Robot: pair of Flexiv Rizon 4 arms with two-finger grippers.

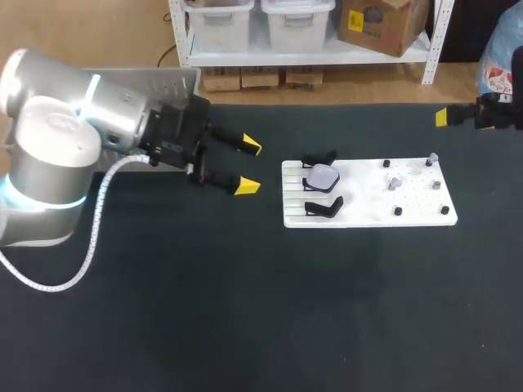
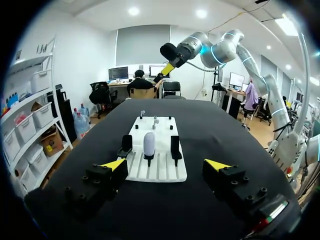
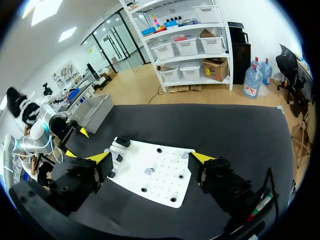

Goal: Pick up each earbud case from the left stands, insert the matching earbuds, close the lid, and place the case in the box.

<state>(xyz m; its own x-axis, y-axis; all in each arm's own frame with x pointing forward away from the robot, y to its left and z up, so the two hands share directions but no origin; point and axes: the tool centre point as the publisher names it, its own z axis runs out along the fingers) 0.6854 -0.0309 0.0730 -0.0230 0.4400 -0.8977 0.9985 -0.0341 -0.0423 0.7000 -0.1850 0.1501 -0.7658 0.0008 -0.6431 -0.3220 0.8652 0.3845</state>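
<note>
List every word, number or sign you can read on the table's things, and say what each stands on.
None can be read.
Board: plain white, no print shows.
Case: no label shows; too small to tell fine marks.
Left pincer and right pincer: no legible marks.

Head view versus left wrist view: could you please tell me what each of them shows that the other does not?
Only the head view shows the grey box behind the left arm. Only the left wrist view shows the right arm along its length, raised beyond the white board. Both show that board, the earbud case on it, and the left gripper with fingers open.
</note>
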